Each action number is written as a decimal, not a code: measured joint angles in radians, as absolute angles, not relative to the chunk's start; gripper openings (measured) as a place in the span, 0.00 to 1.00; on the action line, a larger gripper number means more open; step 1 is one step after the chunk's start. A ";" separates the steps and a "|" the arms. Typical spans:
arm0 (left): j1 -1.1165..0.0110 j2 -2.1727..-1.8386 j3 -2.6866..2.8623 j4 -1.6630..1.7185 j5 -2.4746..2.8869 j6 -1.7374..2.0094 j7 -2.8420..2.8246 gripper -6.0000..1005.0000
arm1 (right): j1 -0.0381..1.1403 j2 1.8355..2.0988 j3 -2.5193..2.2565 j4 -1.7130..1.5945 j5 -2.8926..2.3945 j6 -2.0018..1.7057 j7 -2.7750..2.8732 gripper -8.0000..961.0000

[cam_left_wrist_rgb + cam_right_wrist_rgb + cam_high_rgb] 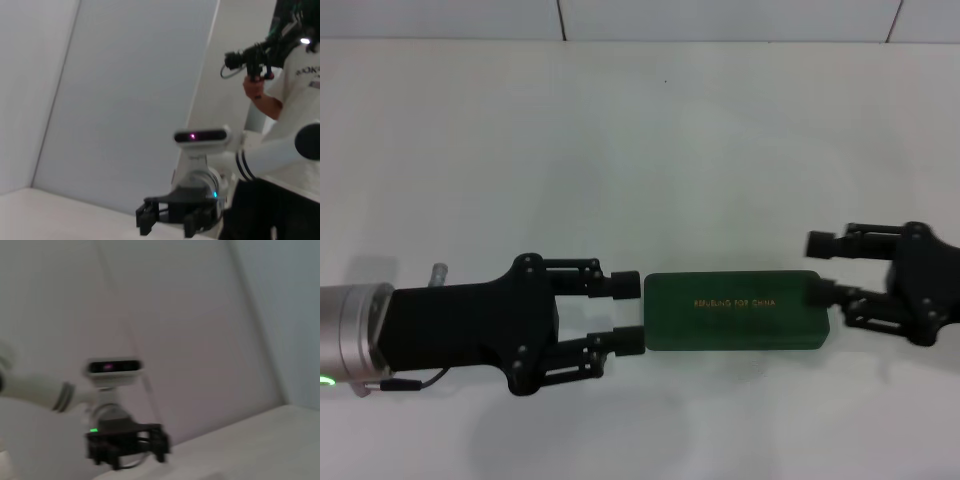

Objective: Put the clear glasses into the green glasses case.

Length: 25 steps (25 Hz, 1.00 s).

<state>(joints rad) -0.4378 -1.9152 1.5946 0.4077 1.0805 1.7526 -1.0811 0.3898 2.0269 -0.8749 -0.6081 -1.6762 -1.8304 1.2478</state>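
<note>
The green glasses case (735,311) lies shut on the white table (620,150), long side across, with gold lettering on its lid. My left gripper (628,313) is open at the case's left end, its two fingertips well above the table, higher than that end. At the case's right end my right gripper (817,268) is open, with its nearer fingertip in the air above the case and the other one off past the far edge. The clear glasses are out of view. The left wrist view shows the right arm's gripper (170,217) farther off, and the right wrist view shows the left arm's gripper (125,445).
The table's far edge meets a tiled wall (720,20). In the left wrist view a person (290,85) holding a camera stands behind the robot's body.
</note>
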 joint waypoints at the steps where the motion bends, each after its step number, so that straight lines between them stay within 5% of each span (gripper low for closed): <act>1: -0.438 -1.915 1.594 0.408 1.087 1.751 -1.080 0.51 | 0.399 2.027 -0.901 -0.608 -1.663 -1.835 1.248 0.48; 16: -0.443 -1.928 1.368 0.407 1.165 1.751 -1.113 0.52 | 0.486 2.027 -1.161 -0.631 -1.625 -1.760 1.139 0.54; 25: -0.437 -1.926 1.342 0.458 1.280 1.754 -1.211 0.77 | 0.478 2.028 -1.227 -0.622 -1.541 -1.743 1.109 0.54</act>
<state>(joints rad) -0.4369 -1.9259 1.3423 0.4577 1.2804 1.7544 -1.2108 0.4780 2.0279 -1.2274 -0.6221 -1.5412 -1.7434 1.1095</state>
